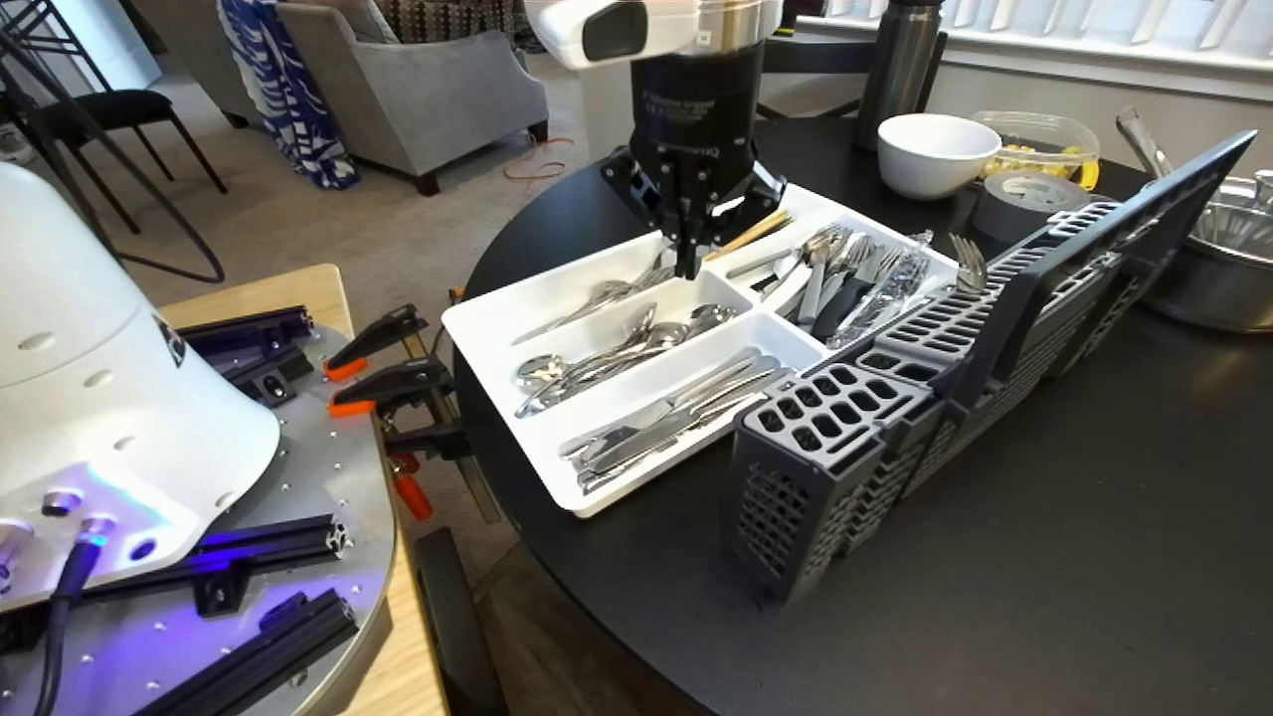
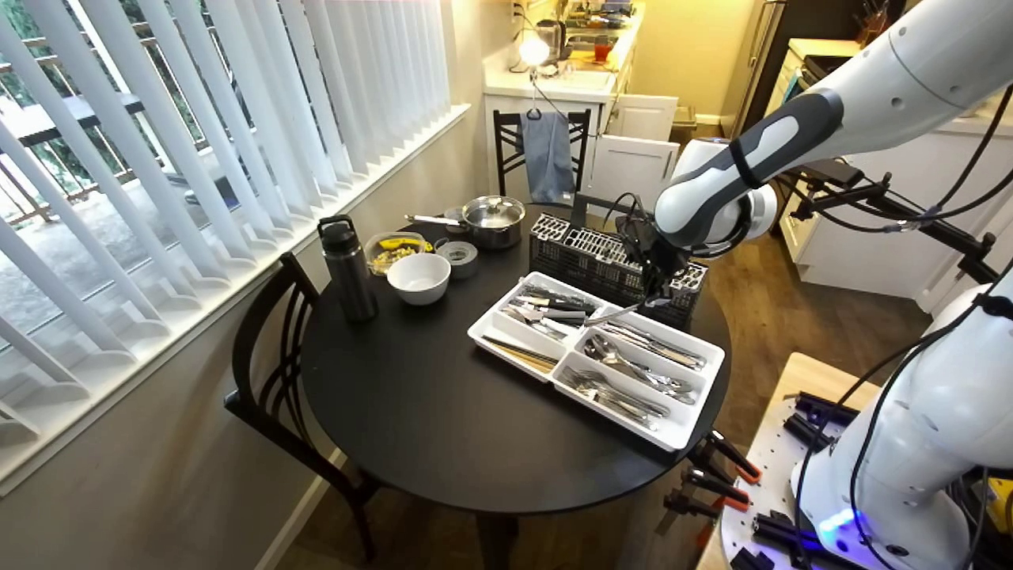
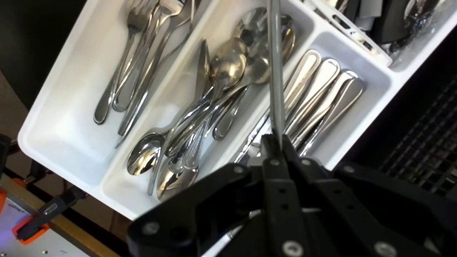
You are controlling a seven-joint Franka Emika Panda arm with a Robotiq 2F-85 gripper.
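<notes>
A thin metal utensil (image 3: 275, 71) is pinched between the fingers (image 3: 270, 146), with almost no gap left; it's seen edge-on, so its type can't be told. It's held above the white cutlery tray (image 3: 71, 132), near the divider between spoons (image 3: 228, 64) and table knives (image 1: 686, 418). Contact with the tray can't be confirmed. Forks (image 3: 139, 21) are laid in the tray's long compartment farthest from the slatted basket (image 1: 781, 497). Chopsticks (image 2: 518, 355) and mixed cutlery (image 1: 845, 303) are placed in the tray's two end compartments. The basket is stood just beside the tray, along its knife side. Beyond the tray's end compartments, a white bowl (image 2: 419, 277), tape roll (image 2: 459, 257), lidded pot (image 2: 495, 223) and dark bottle (image 2: 348, 269) are set on the same round black table (image 2: 443, 419).
</notes>
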